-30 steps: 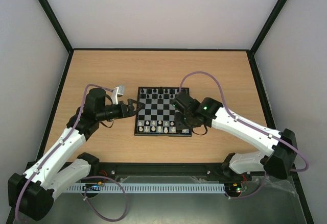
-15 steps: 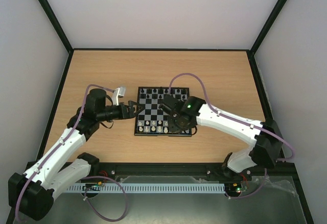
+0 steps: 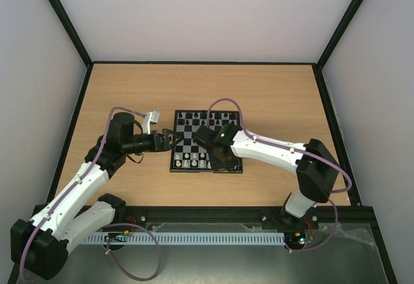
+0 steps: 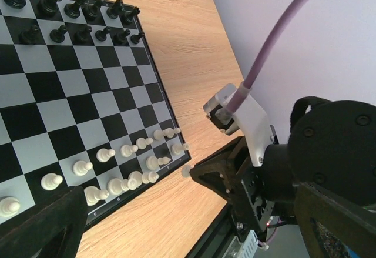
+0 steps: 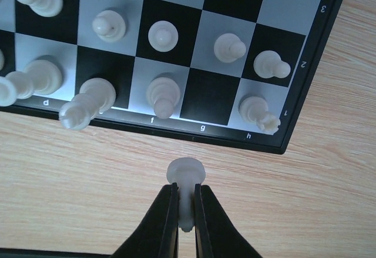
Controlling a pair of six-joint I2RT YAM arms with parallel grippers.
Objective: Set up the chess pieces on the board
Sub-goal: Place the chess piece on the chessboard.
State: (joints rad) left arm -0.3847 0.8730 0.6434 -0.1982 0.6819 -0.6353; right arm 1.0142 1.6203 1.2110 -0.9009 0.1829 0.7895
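Right gripper [image 5: 186, 204]: jaws clenched on a white piece [image 5: 185, 174], over the table [image 5: 88, 170] just off the board [image 5: 235, 139] (near edge, by letters f and g).
Left gripper [image 3: 172, 139]: jaws released, empty, beside the board's left edge.
White chessmen [image 5: 163, 36]: near rows.
Black chessmen [image 4: 70, 20]: far rows.

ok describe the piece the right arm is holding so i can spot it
On the board, find the lettered edge. Just off it, over the wooden table, a white piece sits pinched in the right end effector; its neighbours are all on squares.
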